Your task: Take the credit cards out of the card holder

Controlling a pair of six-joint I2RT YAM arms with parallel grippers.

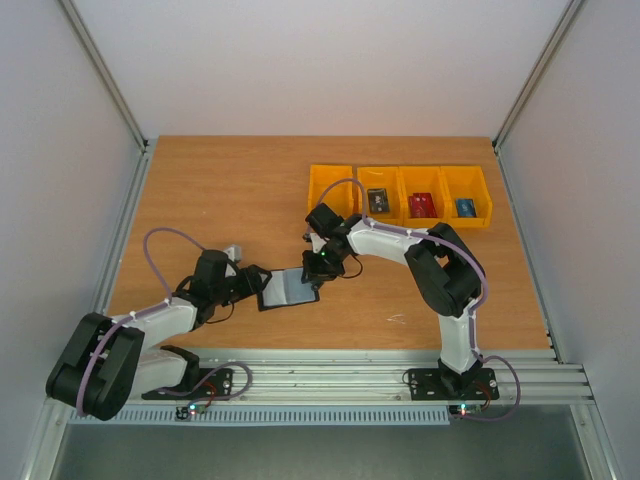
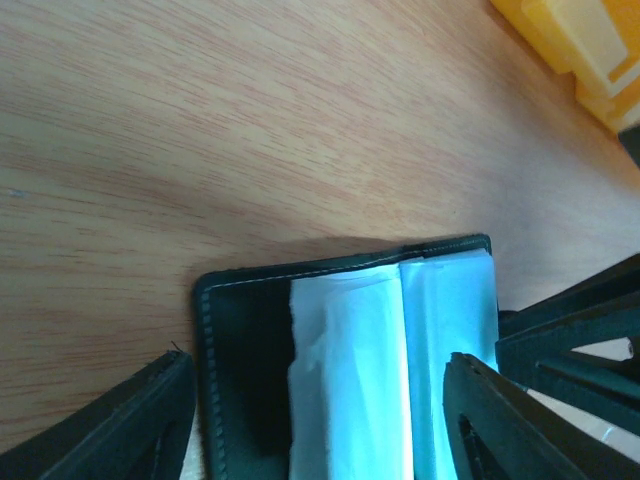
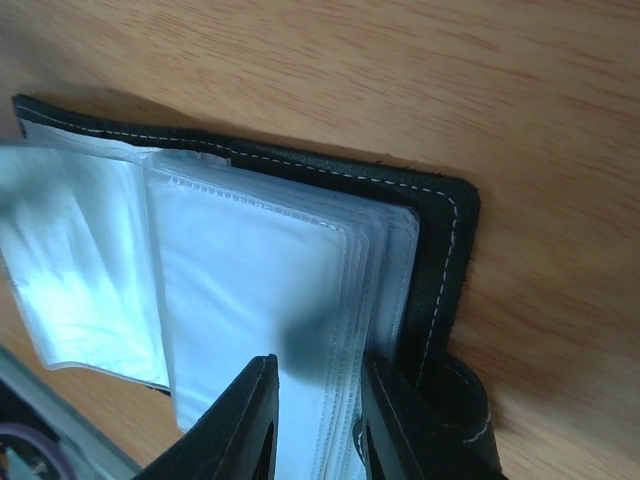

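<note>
The card holder (image 1: 288,288) lies open on the table between my two grippers, black cover down and pale clear sleeves up. My left gripper (image 1: 252,283) stands open astride its left half (image 2: 250,350), one finger (image 2: 120,425) at the cover's outer edge and the other over the sleeves. My right gripper (image 3: 320,420) is partly open over the stack of sleeves (image 3: 260,280) at the holder's right side (image 1: 318,268). No card shows in the sleeves. Three credit cards lie in the yellow bins: a dark one (image 1: 378,200), a red one (image 1: 422,205) and a blue one (image 1: 466,207).
Several yellow bins (image 1: 330,187) stand in a row at the back right; the leftmost holds nothing I can see. One bin's corner (image 2: 590,40) shows in the left wrist view. White walls close off the table on three sides.
</note>
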